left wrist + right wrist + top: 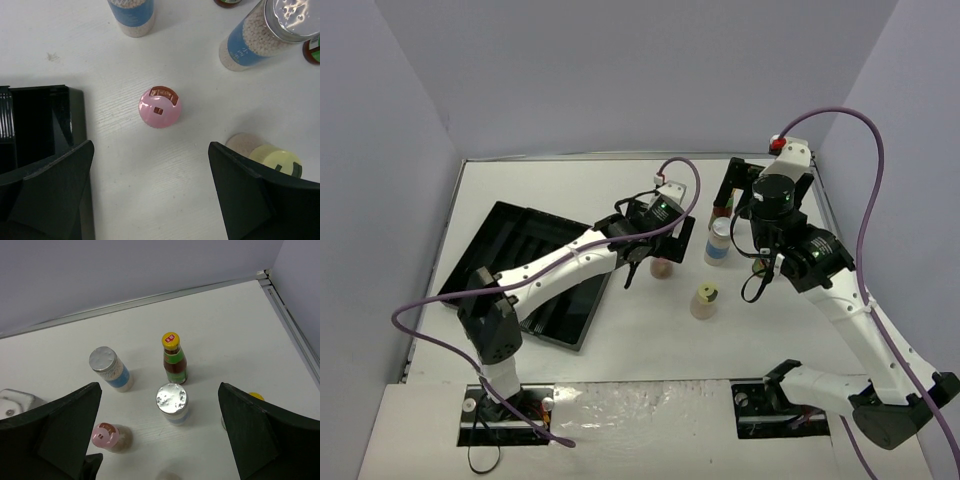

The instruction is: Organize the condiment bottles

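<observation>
Hovering wide open and empty, the left gripper has the upright pink-capped bottle almost straight below its fingertips, standing on the table just right of the black tray.

I see 1 black ridged tray lying flat on the white table, left side; grey walls enclose it.

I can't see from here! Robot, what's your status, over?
Left gripper open, over the round pink-capped bottle. Right gripper open, empty. Pale-yellow-capped bottle well below and to one side of the left fingers, over.
</observation>
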`<state>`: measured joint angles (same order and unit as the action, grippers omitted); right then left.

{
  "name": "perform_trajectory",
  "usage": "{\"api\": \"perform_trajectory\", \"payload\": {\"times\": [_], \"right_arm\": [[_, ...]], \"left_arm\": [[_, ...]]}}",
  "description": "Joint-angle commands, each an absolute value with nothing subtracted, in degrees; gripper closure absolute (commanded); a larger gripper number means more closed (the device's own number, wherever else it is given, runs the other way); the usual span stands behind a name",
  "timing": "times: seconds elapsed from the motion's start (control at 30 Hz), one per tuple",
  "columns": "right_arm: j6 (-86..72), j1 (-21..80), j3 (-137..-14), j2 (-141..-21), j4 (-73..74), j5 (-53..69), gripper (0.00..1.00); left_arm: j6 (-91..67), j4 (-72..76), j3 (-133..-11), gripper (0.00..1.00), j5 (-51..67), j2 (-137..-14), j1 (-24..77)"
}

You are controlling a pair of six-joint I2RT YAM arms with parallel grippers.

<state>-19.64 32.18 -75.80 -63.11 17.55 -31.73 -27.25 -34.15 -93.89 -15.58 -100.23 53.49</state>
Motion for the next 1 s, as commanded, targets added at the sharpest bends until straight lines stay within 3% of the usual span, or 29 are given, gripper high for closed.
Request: {"api": "perform_trajectory", "payload": {"times": [0.0,0.97], "right_arm": [[-20.71,32.08,-75.35,-61.79,14.94,-32.43,0.0],[-20.48,31.9,-72.95,-59.5,15.38,-33.14,0.0]], "left_arm": [[-29.31,-27.94,-95.02,0.05,-17.38,-103.07,53.35],[-31.9,-23.51,-93.15,0.22,-18.19,-111.51,52.65]]}}
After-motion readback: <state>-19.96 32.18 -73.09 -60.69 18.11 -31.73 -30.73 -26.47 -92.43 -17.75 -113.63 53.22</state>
